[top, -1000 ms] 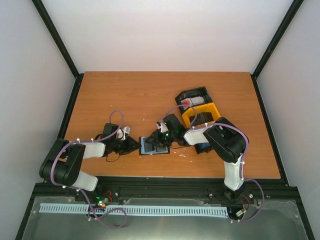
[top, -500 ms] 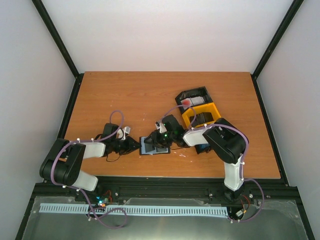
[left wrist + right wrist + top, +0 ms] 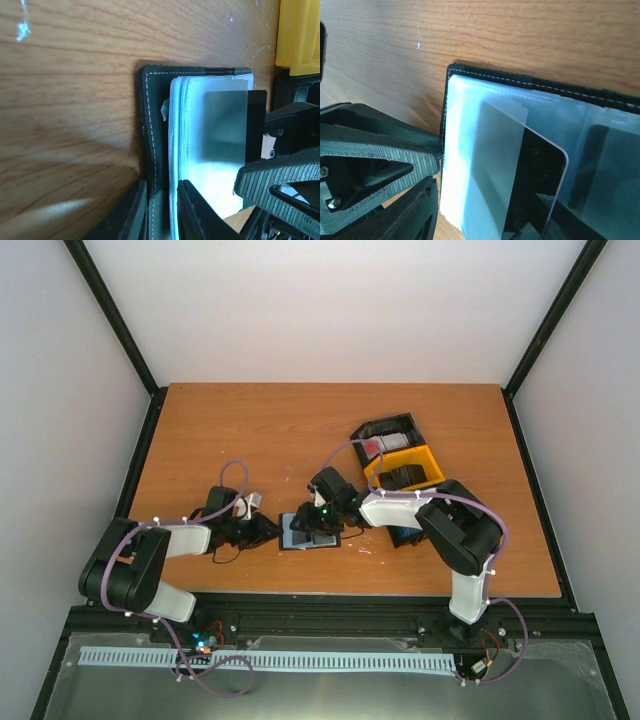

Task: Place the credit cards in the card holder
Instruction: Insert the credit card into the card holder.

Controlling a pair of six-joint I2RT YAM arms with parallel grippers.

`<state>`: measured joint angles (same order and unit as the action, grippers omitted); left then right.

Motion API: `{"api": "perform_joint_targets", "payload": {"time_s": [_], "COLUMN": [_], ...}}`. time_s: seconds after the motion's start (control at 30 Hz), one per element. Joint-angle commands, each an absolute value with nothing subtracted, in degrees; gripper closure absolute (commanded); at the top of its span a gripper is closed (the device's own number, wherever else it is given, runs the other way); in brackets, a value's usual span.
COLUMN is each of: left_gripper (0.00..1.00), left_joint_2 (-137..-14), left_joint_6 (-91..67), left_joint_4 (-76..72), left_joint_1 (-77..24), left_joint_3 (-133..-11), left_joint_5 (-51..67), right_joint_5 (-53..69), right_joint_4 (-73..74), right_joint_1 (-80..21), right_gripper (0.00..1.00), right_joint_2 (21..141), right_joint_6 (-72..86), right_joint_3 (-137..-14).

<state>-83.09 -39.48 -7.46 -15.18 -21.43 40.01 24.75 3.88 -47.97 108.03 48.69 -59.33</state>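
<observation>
The black card holder [image 3: 308, 534] lies open on the table at the front centre, its clear sleeves [image 3: 192, 150] facing up. My left gripper [image 3: 161, 212] is shut on the holder's stitched left edge [image 3: 149, 125]. A dark grey credit card [image 3: 540, 185] stands halfway into a clear sleeve. My right gripper [image 3: 320, 524] hovers over the holder's left half, jaws spread. One finger [image 3: 417, 215] stands apart from the card; its other finger is at the card. A red-and-white card [image 3: 372, 444] lies in the far black tray.
A joined row of black and yellow trays [image 3: 405, 468] sits at the back right of the holder, and my right arm [image 3: 450, 525] crosses its near end. The table's front edge [image 3: 340, 592] runs just behind both arm bases.
My right gripper has shifted a little left over the holder and its jaws have widened. The left gripper and the holder have stayed put.
</observation>
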Motion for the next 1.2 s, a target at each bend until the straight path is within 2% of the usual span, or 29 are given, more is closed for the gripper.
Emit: {"api": "perform_joint_targets", "payload": {"time_s": [0.0, 0.17, 0.5, 1.03, 1.17], "left_gripper": [0.81, 0.8, 0.8, 0.81, 0.82], "left_joint_2": [-82.1, -81.0, -80.0, -81.6, -80.5], "left_joint_6": [-37.9, -37.7, -37.0, -36.7, -36.3], "left_joint_4": [-6.3, -6.9, -7.7, -7.3, -6.1], "left_joint_1": [-15.4, -15.4, -15.4, -15.4, -15.4], "left_joint_3": [-20.8, -20.1, -19.4, -19.0, -19.1], "left_joint_5": [38.4, 38.6, 38.4, 37.4, 36.9], "right_joint_5": [19.2, 17.2, 14.1, 23.8, 25.3], "right_joint_4": [12.8, 15.9, 23.6, 6.4, -0.8], "right_joint_1": [-49.1, -49.8, -52.6, -52.7, -52.0], "right_gripper": [0.52, 0.42, 0.45, 0.48, 0.53], "right_joint_2": [106.6, 106.3, 110.5, 112.0, 111.0], "right_joint_6": [47.7, 47.7, 47.4, 50.4, 53.5], "right_joint_3": [-59.9, -61.5, -68.9, -65.2, -60.8]}}
